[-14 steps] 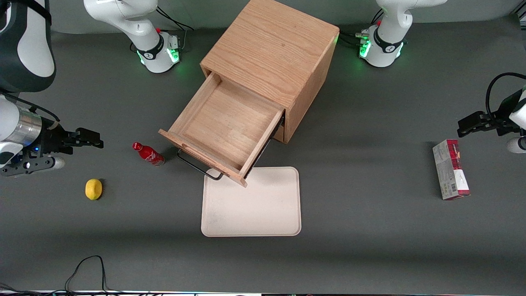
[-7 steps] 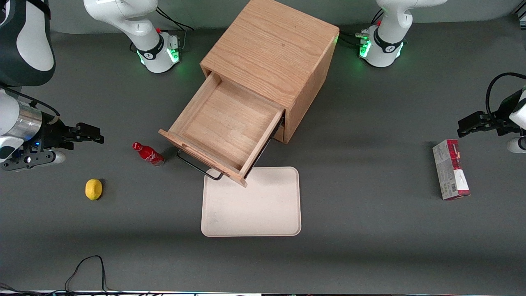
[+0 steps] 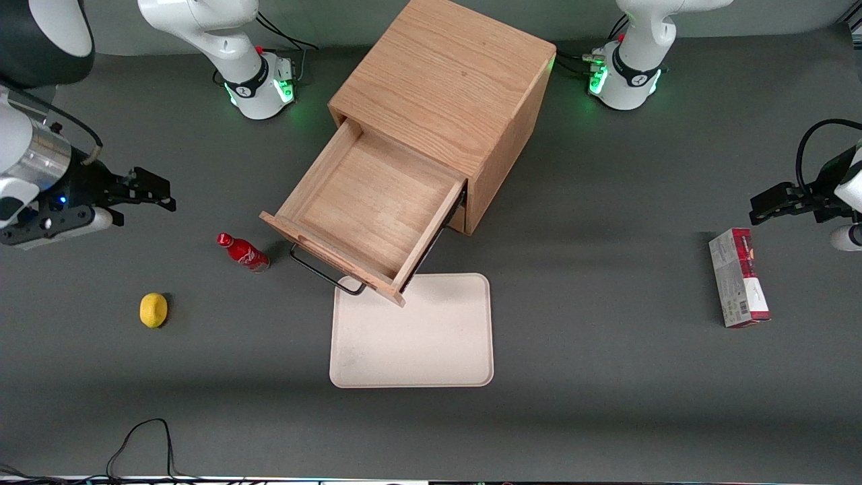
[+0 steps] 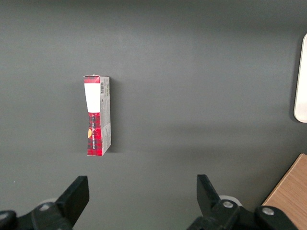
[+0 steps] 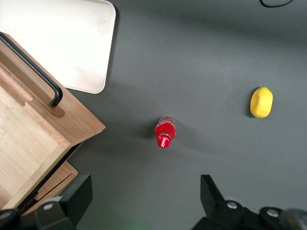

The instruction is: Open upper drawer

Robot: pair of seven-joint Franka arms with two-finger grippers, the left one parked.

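The drawer is sitting in the middle of the front view, pulled far out of the cabinet, its bare floor showing and its handle pointing down-frame. The front panel is overhanging a corner of the tray. The task is looking done, or very nearly.

The gripper is hanging at mid height by the frame's edge at the working arm's end, well apart from the handle. Its fingers are spread wide and gripping nothing.

From here the risks are coming from any further move. The bottle is standing between gripper and handle (a poor spot), so a low sweep back toward the drawer is likely to knock it over. A second pull is also risking dragging the drawer off its runners or shifting the cabinet. The lemon, lower in the frame, is lying clear of that path.
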